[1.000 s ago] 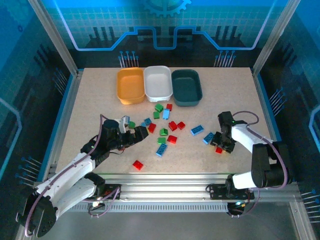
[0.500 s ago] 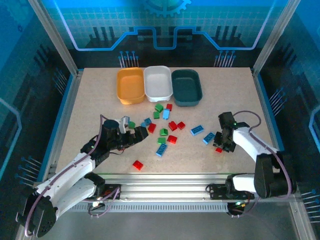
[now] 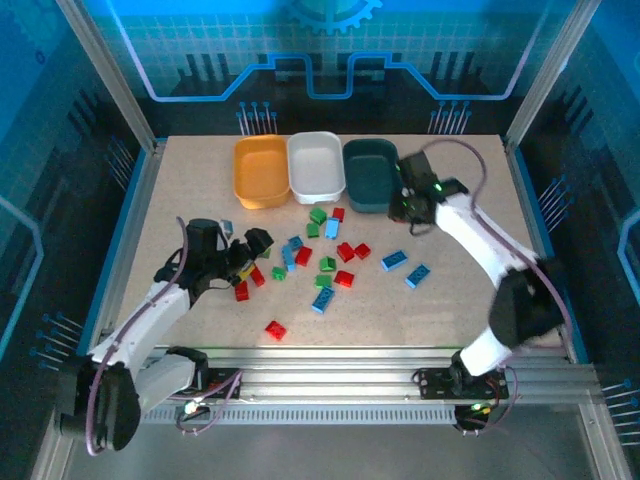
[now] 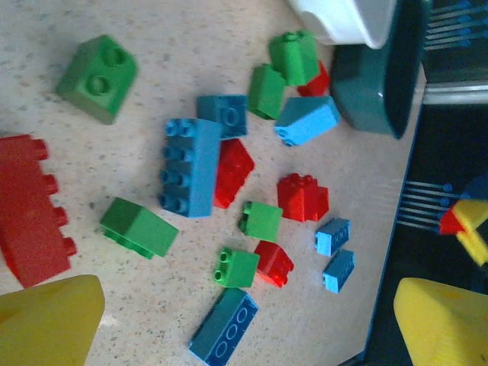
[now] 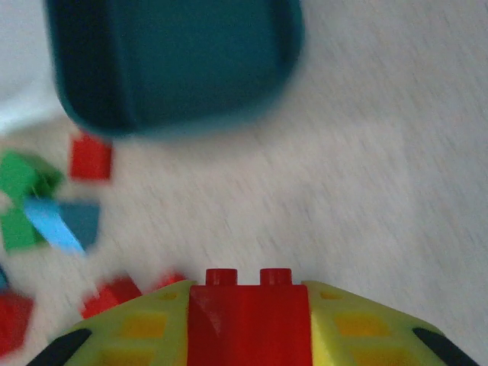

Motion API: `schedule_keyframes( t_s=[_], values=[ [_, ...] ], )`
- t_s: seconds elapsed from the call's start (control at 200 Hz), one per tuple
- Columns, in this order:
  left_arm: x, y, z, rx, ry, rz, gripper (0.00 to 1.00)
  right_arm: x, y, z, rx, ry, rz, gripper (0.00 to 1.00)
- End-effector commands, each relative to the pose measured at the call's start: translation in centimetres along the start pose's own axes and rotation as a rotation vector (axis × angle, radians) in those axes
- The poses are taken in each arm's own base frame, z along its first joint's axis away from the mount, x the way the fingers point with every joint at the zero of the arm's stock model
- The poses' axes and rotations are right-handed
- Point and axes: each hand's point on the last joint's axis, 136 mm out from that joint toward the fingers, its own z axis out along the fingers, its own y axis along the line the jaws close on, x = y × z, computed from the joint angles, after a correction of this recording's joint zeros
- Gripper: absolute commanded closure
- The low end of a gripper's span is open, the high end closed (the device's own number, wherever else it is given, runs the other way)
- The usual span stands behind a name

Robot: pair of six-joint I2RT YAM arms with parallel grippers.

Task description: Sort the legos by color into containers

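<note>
The right fingers [image 5: 130, 328] clamp 1 red brick [image 5: 248, 316] near the teal tray [image 5: 175, 61]; left fingers [image 4: 53, 320] spread wide above loose bricks [image 4: 189, 179] on the bench [image 4: 191, 46]

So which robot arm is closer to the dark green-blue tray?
Right. The right gripper, jaws shut on a small red plastic brick, sits at the dark teal plastic tray's near right corner. The left gripper is far off, left of the brick pile.
</note>
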Motion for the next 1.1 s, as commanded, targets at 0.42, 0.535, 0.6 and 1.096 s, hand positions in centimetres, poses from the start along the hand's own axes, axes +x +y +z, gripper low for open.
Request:
schedule_keyframes(
  t_s=[0.42,0.535,0.6,1.096],
  values=[
    [1.7,-4.9,-1.2,0.218,0.133,0.057,0.01,-10.1,4.9,8.6,-0.008,0.004,-0.083,0.40],
    [1.6,-5.6,-1.5,0.244,0.131,0.067,0.01,-10.9,4.5,4.4,-0.020,-0.077,-0.062,0.37],
    [1.8,-5.7,-1.6,0.259,0.127,0.071,0.01,-10.0,3.7,2.0,-0.003,-0.117,-0.045,0.37],
    [13.9,-7.7,3.5,0.281,0.338,0.310,0.01,16.5,-8.6,1.0,0.115,0.154,0.193,0.14]
  ],
)
